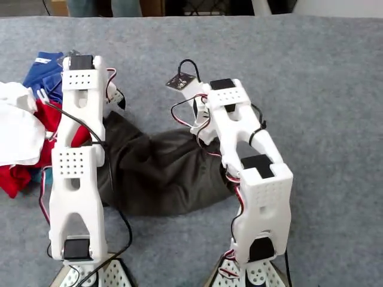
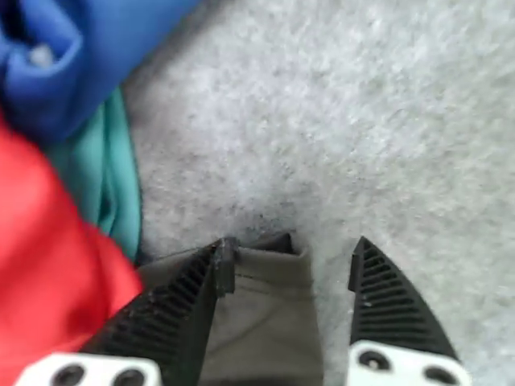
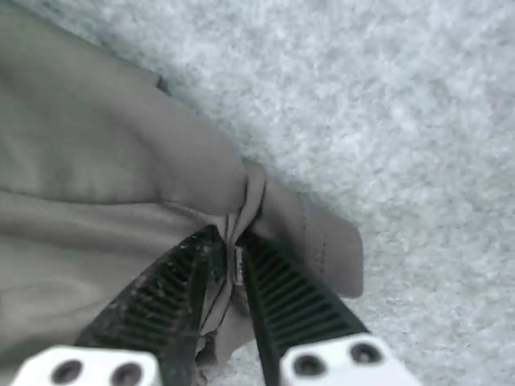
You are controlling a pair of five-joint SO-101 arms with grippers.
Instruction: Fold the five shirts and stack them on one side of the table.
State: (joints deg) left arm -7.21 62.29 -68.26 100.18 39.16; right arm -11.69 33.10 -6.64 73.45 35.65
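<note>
Grey felt covered the table (image 1: pixel 323 89), and the high view took in both arms standing side by side at its near edge.

Five shirts could be counted. A dark olive shirt (image 1: pixel 161 173) lay rumpled between the two arms, near the middle of the table's near half. The other four were heaped at the left edge: a white shirt (image 1: pixel 18 125) on top, a red shirt (image 1: pixel 54 119) under it, a blue shirt (image 1: pixel 45 72) toward the far side, and a sliver of teal shirt (image 1: pixel 40 174) beside the red.

The left wrist view gave what the high view hid beneath the arm. The left gripper (image 2: pixel 294 245) was spread wide, its two ribbed fingers (image 2: pixel 173 314) straddling a hemmed corner of the olive shirt without closing on it, one finger over the cloth and the other over bare felt. Just beside that corner lay the red, teal and blue cloth.

The right wrist view showed the right gripper (image 3: pixel 231 241) pinched tight on a bunched fold at another edge of the olive shirt, with a flap of cloth spilling past the fingertips onto the felt.

Of arms there were two, and two grippers. Open felt ran from the right arm to the table's right edge and along the whole far edge, while the heap crowded the left arm's side.
</note>
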